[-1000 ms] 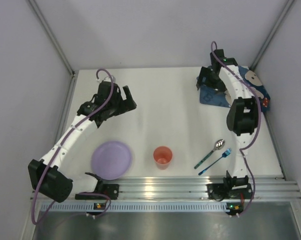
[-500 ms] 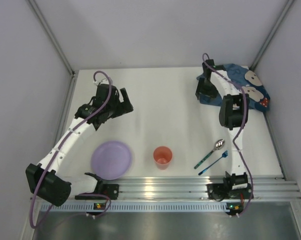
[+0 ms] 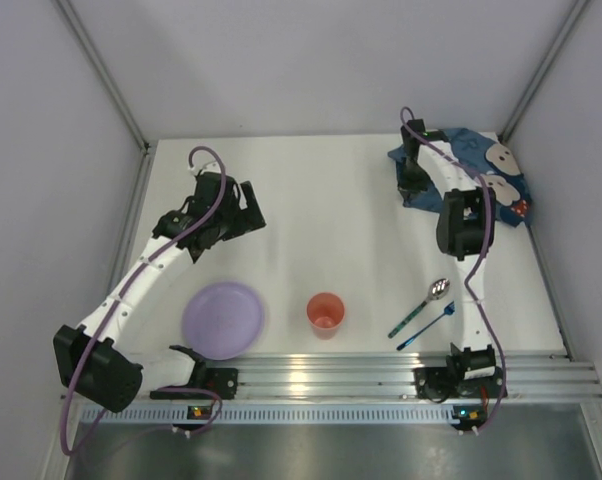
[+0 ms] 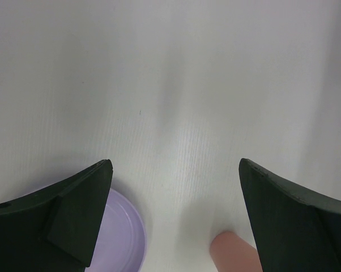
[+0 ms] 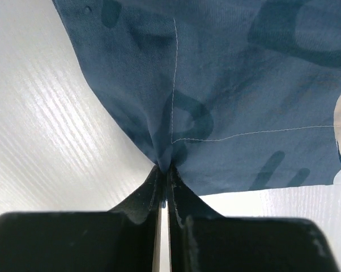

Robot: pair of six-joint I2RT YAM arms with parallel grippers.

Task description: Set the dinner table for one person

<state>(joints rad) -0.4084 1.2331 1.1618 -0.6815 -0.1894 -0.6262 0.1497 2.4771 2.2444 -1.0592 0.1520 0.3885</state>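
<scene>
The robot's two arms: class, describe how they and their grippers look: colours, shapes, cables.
Both the left arm and the right arm have slim white links joined by chunky black joint housings. A purple cable runs along each, looping free near the wrist. The left gripper and right gripper are matte black, with wedge-shaped fingers.

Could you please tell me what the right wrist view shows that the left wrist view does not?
Only the right wrist view shows the blue placemat, its fabric bunched and pinched in the shut right gripper. Only the left wrist view shows the open left gripper, an edge of the purple plate and part of the orange cup. Both show the white tabletop.
</scene>
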